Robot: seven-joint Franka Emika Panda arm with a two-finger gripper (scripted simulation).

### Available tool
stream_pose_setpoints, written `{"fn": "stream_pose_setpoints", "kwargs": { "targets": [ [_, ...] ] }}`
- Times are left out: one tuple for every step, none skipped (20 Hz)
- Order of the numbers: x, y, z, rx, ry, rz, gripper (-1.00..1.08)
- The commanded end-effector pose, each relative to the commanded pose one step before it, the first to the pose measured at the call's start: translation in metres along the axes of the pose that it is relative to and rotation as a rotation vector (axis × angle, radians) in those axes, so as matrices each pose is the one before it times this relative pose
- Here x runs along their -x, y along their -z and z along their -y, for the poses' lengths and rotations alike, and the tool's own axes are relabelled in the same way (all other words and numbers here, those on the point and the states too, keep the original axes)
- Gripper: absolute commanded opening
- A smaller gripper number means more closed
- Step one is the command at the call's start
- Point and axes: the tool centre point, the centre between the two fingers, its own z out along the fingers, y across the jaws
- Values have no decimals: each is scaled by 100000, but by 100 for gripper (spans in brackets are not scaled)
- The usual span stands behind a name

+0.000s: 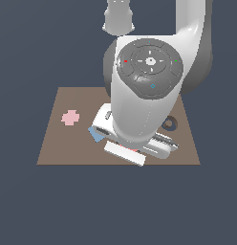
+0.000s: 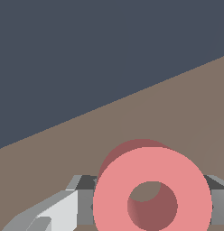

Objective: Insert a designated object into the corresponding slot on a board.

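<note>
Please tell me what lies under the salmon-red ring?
Under the salmon-red ring, between grey fingers, lies the brown board; through its hole, brown board too. Contact beneath is hidden.

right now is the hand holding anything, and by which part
Yes, it looks so. The hand has the salmon-red ring between its fingers, which sit at the ring's outer edge on opposite sides, its centre hole left open. The contact points themselves are hidden.

On the board (image 1: pixel 53 143), the cross piece (image 1: pixel 70 117) lies toward the exterior view's left and the ring slot (image 1: pixel 170 123) toward its right; the square tile (image 1: pixel 95 136) sits between them, partly under the arm
</note>
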Motion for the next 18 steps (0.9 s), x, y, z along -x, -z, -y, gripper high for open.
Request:
{"fn": "stream_pose_setpoints", "kwargs": {
  "targets": [
    [-7,-84,-72,82,-63,41,-100],
    [9,82,75,-83,72,-47,-100],
    [-1,3,2,0,0,0,-100],
    [9,-1,-1,4,-69,0,-100],
    [28,2,-4,0,-207,0,-100],
    [48,3,-1,0,-338,0,-100],
    [69,4,2,-1,-468,0,-100],
    [89,5,3,-1,-602,0,-100],
    [108,7,2,-1,-737,0,-100],
    [128,8,3,-1,-871,0,-100],
    [147,9,2,-2,-1005,0,-100],
    [167,10,5,-2,-1135,0,-100],
    [186,11,5,-2,-1268,0,-100],
    [205,12,6,-2,-1398,0,-100],
    [224,14,7,-2,-1527,0,-100],
    [243,15,7,-3,-1657,0,-100],
    [262,16,9,-3,-1783,0,-100],
    [280,17,9,-3,-1911,0,-100]
  ]
}}
